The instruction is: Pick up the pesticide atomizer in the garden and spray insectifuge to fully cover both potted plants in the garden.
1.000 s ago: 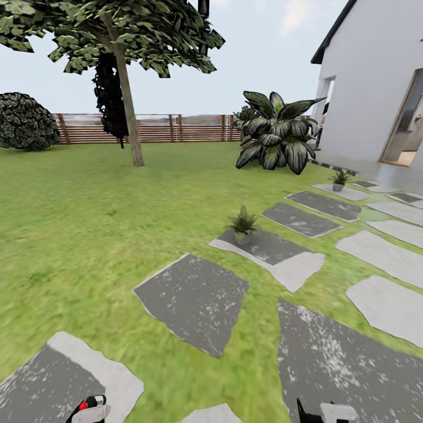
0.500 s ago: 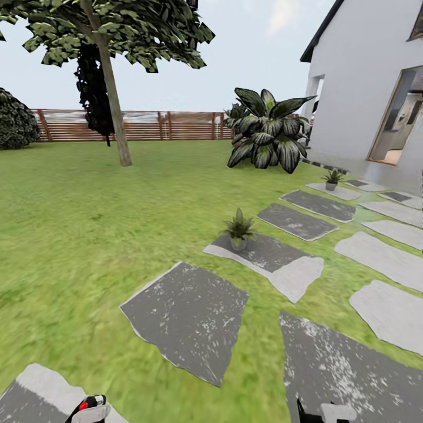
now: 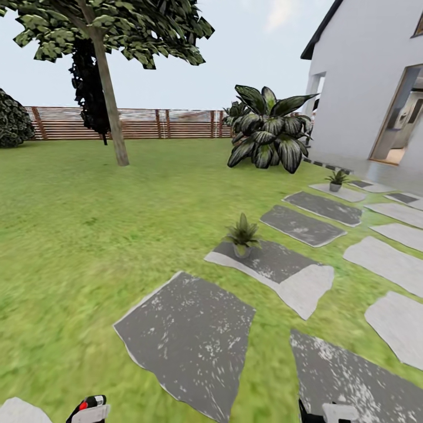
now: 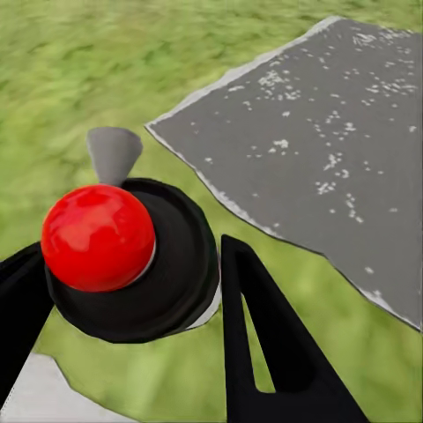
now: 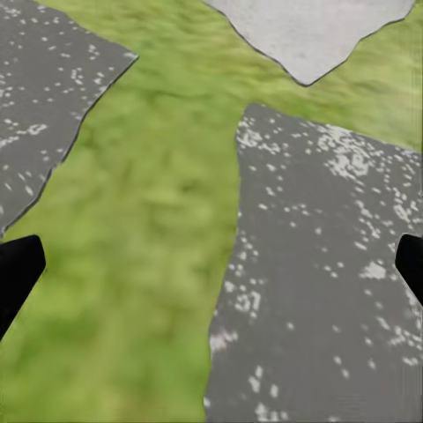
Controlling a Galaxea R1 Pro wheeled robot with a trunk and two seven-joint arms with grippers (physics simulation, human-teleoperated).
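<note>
My left tool [image 4: 132, 291] is clenched on the spray bottle [image 4: 123, 256]; my right tool [image 5: 211, 264] hangs released over a stepping stone [image 5: 326, 291]. The nearer potted plant [image 3: 242, 234] sits at a stone's [image 3: 276, 271] far corner, the other potted plant [image 3: 336, 179] well beyond. Judgement: drive close first, then aim the nozzle down over the leaves.

**Edges cropping the arms, distance blurring the plants**

The head view's lower edge is cutting off the left gripper [image 3: 89, 409] and the right gripper [image 3: 329, 412], leaving just their tops showing. In the left wrist view, the pesticide atomizer [image 4: 132, 256] is showing end-on, its body hiding behind a red knob and dark round cap. The right fingers [image 5: 16, 275] are poking in as dark tips at the frame's sides. The far potted plant [image 3: 337, 178] is sitting too small to make out its pot clearly. The grass is looking smeared nearby.
</note>
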